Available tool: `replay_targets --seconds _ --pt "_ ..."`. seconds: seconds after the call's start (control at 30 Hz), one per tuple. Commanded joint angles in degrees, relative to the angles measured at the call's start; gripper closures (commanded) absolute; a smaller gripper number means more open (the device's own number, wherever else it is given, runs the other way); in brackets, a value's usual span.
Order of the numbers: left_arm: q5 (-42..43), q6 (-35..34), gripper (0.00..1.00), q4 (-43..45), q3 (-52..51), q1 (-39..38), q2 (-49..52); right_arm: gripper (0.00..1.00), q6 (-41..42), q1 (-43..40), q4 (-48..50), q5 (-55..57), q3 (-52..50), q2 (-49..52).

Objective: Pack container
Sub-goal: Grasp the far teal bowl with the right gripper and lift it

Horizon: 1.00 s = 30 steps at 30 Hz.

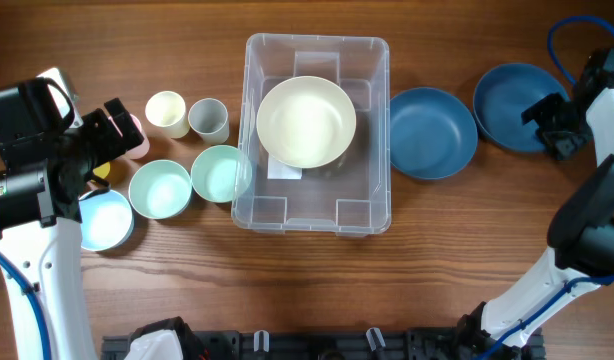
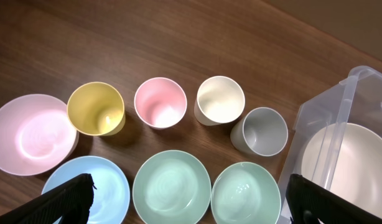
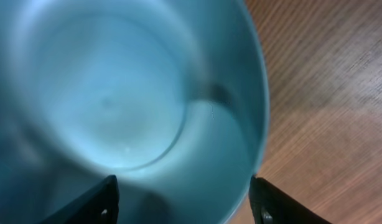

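Observation:
The clear container [image 1: 379,205] stands mid-table with a cream bowl [image 1: 306,121] inside it. Two dark blue bowls [image 1: 432,132] [image 1: 515,105] lie to its right. My right gripper [image 1: 550,128] hovers open over the far-right one. In the right wrist view that blue bowl [image 3: 116,93] fills the frame, and the right gripper [image 3: 183,196] has one finger over the inside and the other at the rim. My left gripper [image 2: 190,194] is wide open above the cups near two green bowls [image 2: 172,186] [image 2: 246,194], holding nothing. The container's corner [image 2: 349,93] shows at right.
Left of the container are a light blue bowl [image 2: 94,186], a pink bowl [image 2: 32,132], and yellow [image 2: 96,109], pink [image 2: 160,102], cream [image 2: 220,99] and grey [image 2: 259,130] cups. Bare wood lies in front of the container.

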Motion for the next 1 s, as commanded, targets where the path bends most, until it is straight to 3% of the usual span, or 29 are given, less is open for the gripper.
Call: replay_targets --seconds 0.0,0.1,0.2,0.3,0.47,0.67,0.8,0.97 --pt "0.7 -0.4 0.00 0.2 1.2 0.3 0.1 0.34 1.2 0.0 2.2 -1.0 -0.3 3.2" --pt "0.7 -0.4 0.00 0.2 1.2 0.3 0.1 0.47 3.8 0.0 2.2 -1.4 -0.3 5.7" --pt "0.7 -0.4 0.00 0.2 1.2 0.3 0.1 0.79 3.9 -0.1 2.6 -1.2 -0.3 5.6" --pt "0.7 -0.4 0.00 0.2 1.2 0.3 0.1 0.94 3.8 -0.9 2.0 -1.2 -0.3 5.0" --pt "0.7 -0.4 0.00 0.2 1.2 0.3 0.1 0.96 4.7 -3.0 0.0 -0.2 -0.3 -0.7" --pt "0.7 -0.4 0.00 0.2 1.2 0.3 0.1 0.96 5.1 -1.3 3.8 -2.5 -0.2 -20.9" --pt "0.7 -0.4 0.00 0.2 1.2 0.3 0.1 0.96 1.7 8.8 6.0 -8.6 -0.2 -32.7" --pt "0.7 -0.4 0.00 0.2 1.2 0.3 0.1 0.96 -0.7 33.0 5.0 -3.6 -0.3 -32.3"
